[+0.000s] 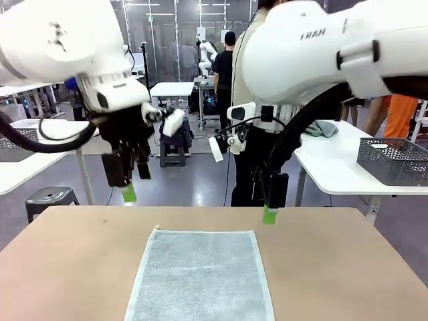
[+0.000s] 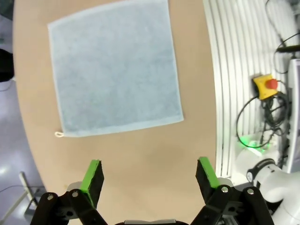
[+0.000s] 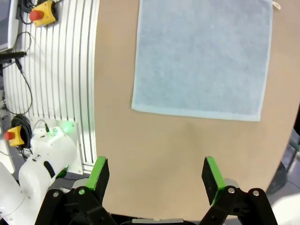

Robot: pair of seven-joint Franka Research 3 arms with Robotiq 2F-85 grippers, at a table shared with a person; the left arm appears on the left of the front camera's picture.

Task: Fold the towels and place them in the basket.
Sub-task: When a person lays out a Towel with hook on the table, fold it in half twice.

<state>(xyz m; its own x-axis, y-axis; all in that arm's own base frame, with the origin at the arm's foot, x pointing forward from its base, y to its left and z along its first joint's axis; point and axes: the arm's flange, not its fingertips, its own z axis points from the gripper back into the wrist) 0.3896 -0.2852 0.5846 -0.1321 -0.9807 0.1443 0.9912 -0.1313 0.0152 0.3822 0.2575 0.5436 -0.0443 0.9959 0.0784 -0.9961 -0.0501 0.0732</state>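
Towel [image 1: 200, 277], rectangular pale terry, lies flat on smooth tabletop [image 1: 348, 267].

Lettering on the white glossy shell of the right robot arm [image 1: 321, 50]: I read dark capitals "RAN", the first letter unclear.

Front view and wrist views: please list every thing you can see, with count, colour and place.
towel: one, light blue-grey, flat on the table
table: one, tan, under the towel
mesh basket: one, dark grey, side table, right
stool: one, grey, floor, left
stop buttons: two, yellow and red, beside the table
people: several, dark and orange clothes, far side
left gripper: one, black, green pads, open, above table
right gripper: one, black, green pads, open, above table
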